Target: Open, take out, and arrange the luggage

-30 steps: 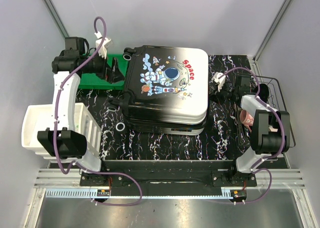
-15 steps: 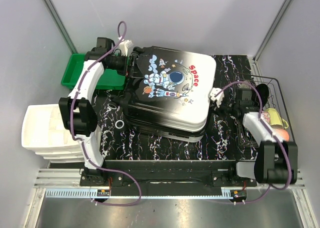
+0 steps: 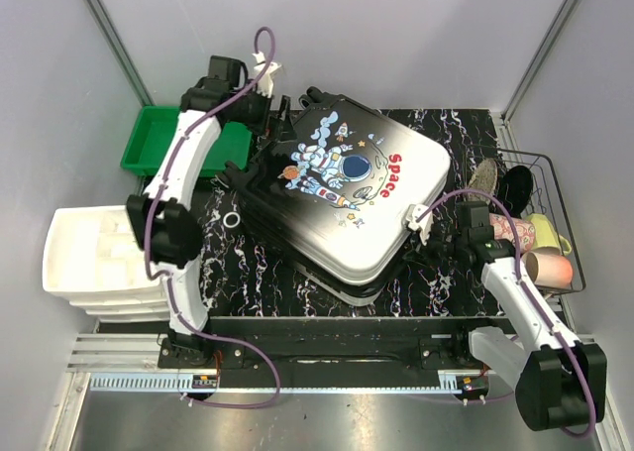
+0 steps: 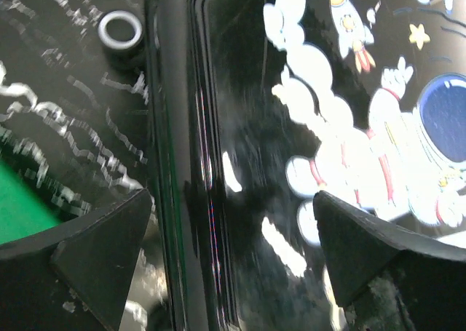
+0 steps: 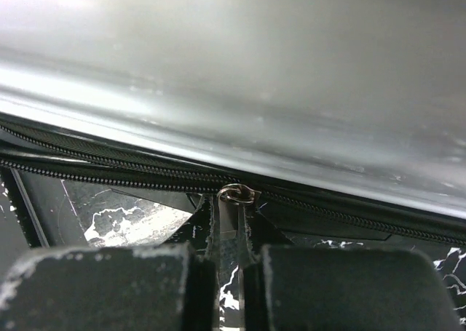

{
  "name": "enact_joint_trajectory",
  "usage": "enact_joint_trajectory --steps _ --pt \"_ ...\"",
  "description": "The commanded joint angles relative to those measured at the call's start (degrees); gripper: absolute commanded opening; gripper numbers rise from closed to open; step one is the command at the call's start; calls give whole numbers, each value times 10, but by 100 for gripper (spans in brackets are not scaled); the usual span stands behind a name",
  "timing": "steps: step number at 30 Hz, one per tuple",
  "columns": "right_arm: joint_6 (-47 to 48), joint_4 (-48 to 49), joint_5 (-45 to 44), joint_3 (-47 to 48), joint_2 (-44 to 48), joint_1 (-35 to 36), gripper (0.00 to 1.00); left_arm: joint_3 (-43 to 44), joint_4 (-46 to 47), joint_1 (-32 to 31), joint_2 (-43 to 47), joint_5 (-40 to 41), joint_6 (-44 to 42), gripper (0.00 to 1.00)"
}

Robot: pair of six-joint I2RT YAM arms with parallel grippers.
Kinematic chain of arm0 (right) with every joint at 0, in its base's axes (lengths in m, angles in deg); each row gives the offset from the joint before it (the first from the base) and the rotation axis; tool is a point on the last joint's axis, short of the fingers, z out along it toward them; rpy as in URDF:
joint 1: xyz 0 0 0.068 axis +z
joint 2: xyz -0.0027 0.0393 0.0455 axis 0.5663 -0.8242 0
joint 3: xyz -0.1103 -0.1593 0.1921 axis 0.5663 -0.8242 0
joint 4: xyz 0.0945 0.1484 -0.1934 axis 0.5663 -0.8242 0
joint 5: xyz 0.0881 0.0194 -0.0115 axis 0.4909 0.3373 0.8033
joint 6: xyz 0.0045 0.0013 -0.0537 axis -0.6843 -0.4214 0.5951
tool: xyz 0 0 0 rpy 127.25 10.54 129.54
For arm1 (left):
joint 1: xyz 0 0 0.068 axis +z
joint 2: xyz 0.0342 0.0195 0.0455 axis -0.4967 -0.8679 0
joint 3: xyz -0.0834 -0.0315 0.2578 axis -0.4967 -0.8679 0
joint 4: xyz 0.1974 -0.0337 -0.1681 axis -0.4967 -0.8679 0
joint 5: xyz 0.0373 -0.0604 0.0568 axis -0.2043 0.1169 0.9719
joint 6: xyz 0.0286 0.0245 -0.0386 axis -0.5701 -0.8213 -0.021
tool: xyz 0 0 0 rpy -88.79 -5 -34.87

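Note:
The luggage (image 3: pixel 347 188) lies flat and skewed on the black marbled table, astronaut and "Space" print up, lid down. My left gripper (image 3: pixel 274 116) is open at its far left corner. In the left wrist view the left gripper (image 4: pixel 231 233) straddles the glossy shell (image 4: pixel 335 127) near its edge, touching nothing that I can see. My right gripper (image 3: pixel 424 223) is at the near right edge. In the right wrist view the right gripper (image 5: pixel 231 273) is shut on the metal zipper pull (image 5: pixel 237 211) under the pale shell (image 5: pixel 255 76).
A green bin (image 3: pixel 158 139) sits at the far left and a white drawer unit (image 3: pixel 84 258) at the left. A wire basket (image 3: pixel 570 263) with cups and plates stands at the right. A small white ring (image 3: pixel 232 219) lies left of the luggage.
The luggage has turned clockwise, its right end swinging toward the near edge. My left arm reached to its far left corner. My right gripper moved nearer along the right edge.

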Motion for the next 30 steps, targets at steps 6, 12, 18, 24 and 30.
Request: enact_joint_trajectory --steps 6,12,18,24,30 --pt "-74 82 0 40 -18 10 0 -330 106 56 371 175 269 99" --pt "-88 96 18 44 -32 14 0 -423 100 64 460 241 365 99" --pt "-85 102 17 52 -40 25 0 -496 132 98 433 209 448 99" --pt "-84 103 14 58 -45 31 0 -477 168 100 368 210 482 99" --pt "-83 104 16 55 -47 36 0 -496 214 103 338 216 523 99"
